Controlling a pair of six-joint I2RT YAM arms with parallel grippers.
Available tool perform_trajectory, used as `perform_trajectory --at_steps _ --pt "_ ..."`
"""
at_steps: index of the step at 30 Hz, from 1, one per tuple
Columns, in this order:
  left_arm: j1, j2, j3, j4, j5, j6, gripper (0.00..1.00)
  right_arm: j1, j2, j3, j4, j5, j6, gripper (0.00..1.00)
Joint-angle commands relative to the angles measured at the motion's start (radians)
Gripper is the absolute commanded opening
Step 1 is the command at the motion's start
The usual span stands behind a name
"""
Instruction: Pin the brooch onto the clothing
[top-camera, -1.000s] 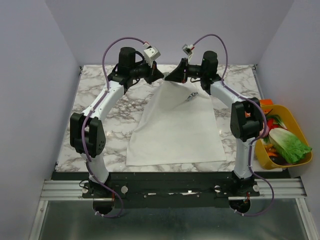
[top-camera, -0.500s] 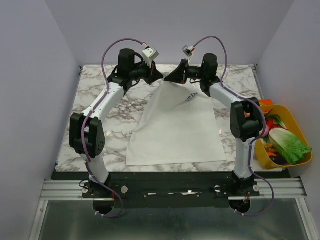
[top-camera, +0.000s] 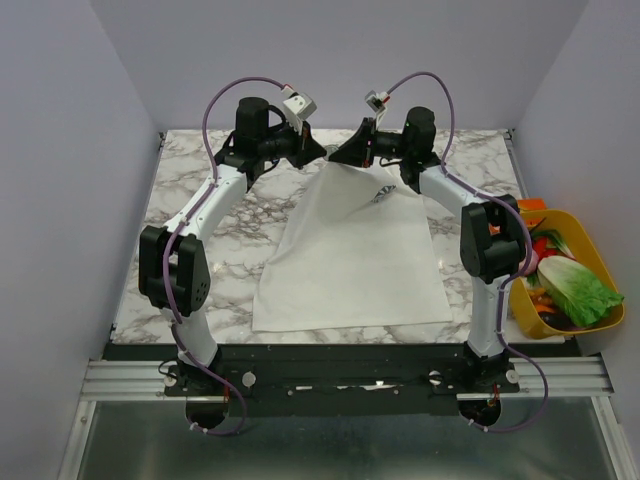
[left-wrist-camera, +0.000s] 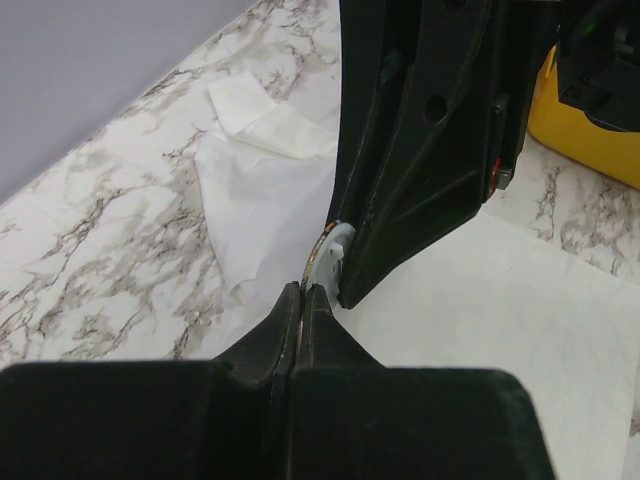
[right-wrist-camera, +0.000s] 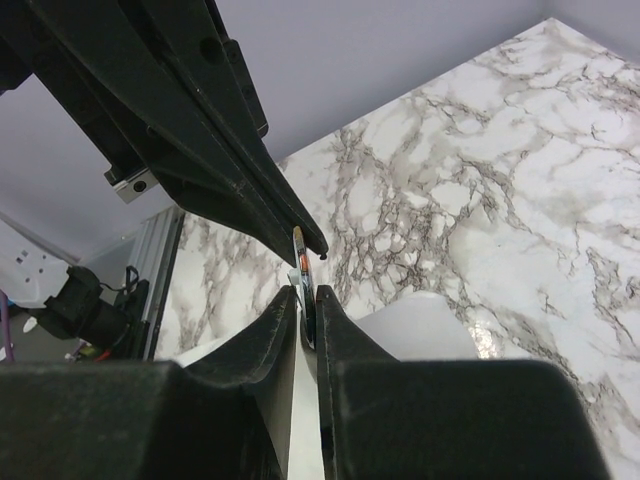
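1. tiny round brooch (right-wrist-camera: 299, 252), dark rim, orange centre: stood edge-on between the barely parted tips of the right gripper (right-wrist-camera: 305, 300), over the far end of the white t-shirt (top-camera: 350, 260), near the marble worktop's (top-camera: 200, 230) far edge.
2. left gripper (left-wrist-camera: 301, 295): closed, tips touching the brooch rim; could not tell whether it held anything.

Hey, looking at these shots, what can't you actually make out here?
- Brooch face: edge-on in both wrist views; in the top view the left gripper and right gripper cover it.
- Whether its pin pierces the shirt: hidden behind the grippers, all views.
- Whether the right gripper grips the brooch: gap too fine, right wrist view.
- Print lettering: too small, top view.
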Motion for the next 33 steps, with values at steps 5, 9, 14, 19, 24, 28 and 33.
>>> perform_trajectory --at_steps 5,9,14,19,24,28,33 --pt "0.007 -0.044 -0.073 0.044 -0.059 -0.005 0.0 0.026 -0.017 -0.008 0.074 0.022 0.035 0.17" --pt "0.017 -0.064 -0.12 0.089 -0.064 -0.034 0.0 0.023 -0.014 -0.011 0.074 0.059 0.047 0.14" --pt "0.024 -0.096 -0.166 0.147 -0.065 -0.054 0.0 0.02 -0.012 -0.009 0.072 0.069 0.052 0.12" --pt "0.033 -0.1 -0.174 0.156 -0.064 -0.063 0.0 0.02 -0.016 -0.021 0.1 0.075 0.062 0.09" --pt "0.041 -0.104 -0.188 0.167 -0.073 -0.073 0.0 0.02 -0.016 -0.034 0.15 0.062 0.081 0.08" --pt "0.044 -0.112 -0.194 0.173 -0.097 -0.079 0.0 0.021 -0.016 -0.043 0.196 0.041 0.102 0.09" --pt "0.044 -0.115 -0.195 0.166 -0.127 -0.076 0.0 0.021 -0.009 -0.044 0.246 0.023 0.131 0.18"
